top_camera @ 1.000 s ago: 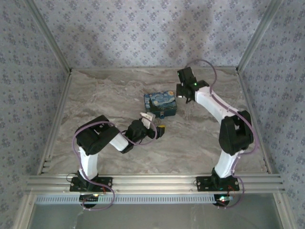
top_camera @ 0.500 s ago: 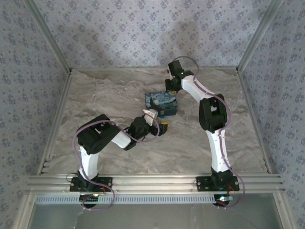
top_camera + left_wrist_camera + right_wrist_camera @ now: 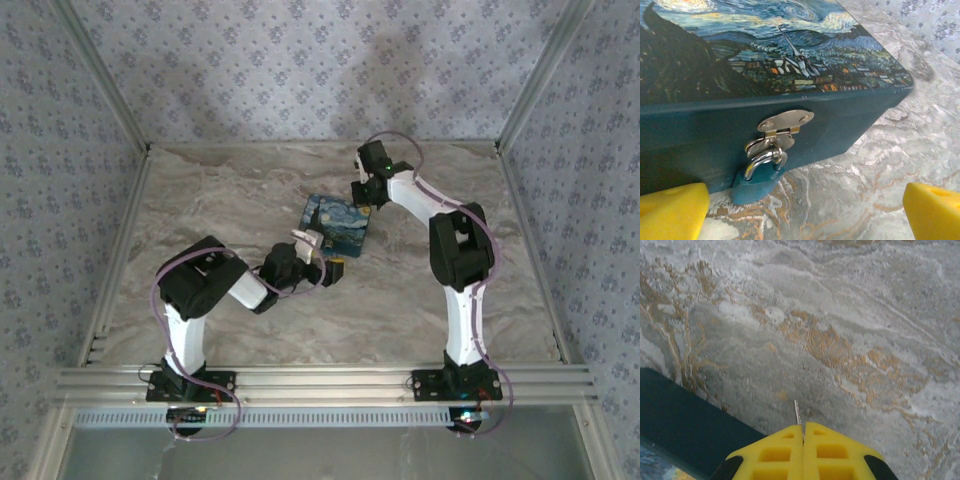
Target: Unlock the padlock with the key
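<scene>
1. Left end effector (image 3: 803, 209) gapes released before one blue padlock (image 3: 754, 182), hanging from the hasp (image 3: 785, 120) of one painted box (image 3: 765, 55).
2. Right end effector (image 3: 803, 435) clenches one thin key (image 3: 797, 414) over the surface (image 3: 850, 315), beside the box.

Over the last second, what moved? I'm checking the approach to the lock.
The right gripper swung left to the far side of the box, pinching the key. The box turned slightly. The left gripper stayed open facing the padlock, which still hangs on the hasp.

Right claw (image 3: 803, 426) pinching key (image 3: 797, 413); box (image 3: 685, 425) beside
</scene>
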{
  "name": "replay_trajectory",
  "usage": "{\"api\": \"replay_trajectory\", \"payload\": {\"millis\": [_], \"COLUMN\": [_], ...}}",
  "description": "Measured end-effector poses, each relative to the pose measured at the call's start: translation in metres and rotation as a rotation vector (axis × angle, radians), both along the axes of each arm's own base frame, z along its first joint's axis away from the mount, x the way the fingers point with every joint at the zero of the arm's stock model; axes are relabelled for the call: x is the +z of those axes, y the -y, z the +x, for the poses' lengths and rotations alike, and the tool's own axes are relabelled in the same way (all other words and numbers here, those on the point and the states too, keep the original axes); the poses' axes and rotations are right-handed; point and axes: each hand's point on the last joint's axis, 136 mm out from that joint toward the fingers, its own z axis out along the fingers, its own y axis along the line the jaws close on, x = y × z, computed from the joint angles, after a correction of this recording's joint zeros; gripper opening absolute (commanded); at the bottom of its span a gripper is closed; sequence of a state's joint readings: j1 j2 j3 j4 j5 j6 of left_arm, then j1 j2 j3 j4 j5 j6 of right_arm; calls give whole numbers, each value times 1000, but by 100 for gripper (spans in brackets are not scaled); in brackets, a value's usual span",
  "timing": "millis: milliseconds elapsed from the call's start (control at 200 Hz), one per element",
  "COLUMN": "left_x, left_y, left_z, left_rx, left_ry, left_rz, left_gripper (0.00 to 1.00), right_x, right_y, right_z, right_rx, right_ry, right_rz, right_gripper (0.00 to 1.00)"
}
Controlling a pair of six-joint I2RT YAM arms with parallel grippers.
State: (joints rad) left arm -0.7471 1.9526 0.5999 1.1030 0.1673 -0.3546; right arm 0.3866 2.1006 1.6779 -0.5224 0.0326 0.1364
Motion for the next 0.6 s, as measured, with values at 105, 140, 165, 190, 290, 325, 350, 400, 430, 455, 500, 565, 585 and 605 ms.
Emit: {"api": "replay_trajectory", "payload": {"millis": [105,140,165,190,290,325,350,400,430,455,500,565,585,605], "left_x": [1,1,1,1,2,3,4,5,6,7,9,11,13,13], "left_y": [-1,-1,0,0,1,1,2,3,4,4,5,7,9,10], "left_z": [-2,-2,-3,-3,-3,-3,-2,-1,-1,-1,-1,-3,-3,-4], "left_rx": [-16,-19,-20,-23,-38,-45,-49,-58,-64,-70,-79,-101,-109,-115], "left_ry": [-7,-8,-8,-9,-19,-27,-34,-49,-59,-67,-84,-111,-123,-133], "left_rz": [-2,-2,-3,-3,-16,-27,-35,-52,-64,-73,-90,-116,-127,-135], "left_gripper": [100,100,100,100,99,100,100,100,100,100,99,99,99,98], "right_x": [0,0,0,0,1,2,2,3,3,3,3,3,4,4], "right_y": [0,0,0,-1,-3,-3,-3,-4,-3,-4,-4,-5,-6,-7], "right_z": [-4,-4,-3,-3,-3,-2,-2,-1,-1,0,0,-1,-1,-1], "right_rx": [0,0,0,2,4,4,4,3,2,2,2,4,5,6], "right_ry": [10,14,17,20,30,34,37,42,44,46,48,51,53,54], "right_rz": [-8,-11,-13,-15,-23,-26,-27,-29,-31,-32,-34,-36,-36,-37], "right_gripper": [0,0,0,0,0,0,0,0,0,0,0,0,0,0]}}
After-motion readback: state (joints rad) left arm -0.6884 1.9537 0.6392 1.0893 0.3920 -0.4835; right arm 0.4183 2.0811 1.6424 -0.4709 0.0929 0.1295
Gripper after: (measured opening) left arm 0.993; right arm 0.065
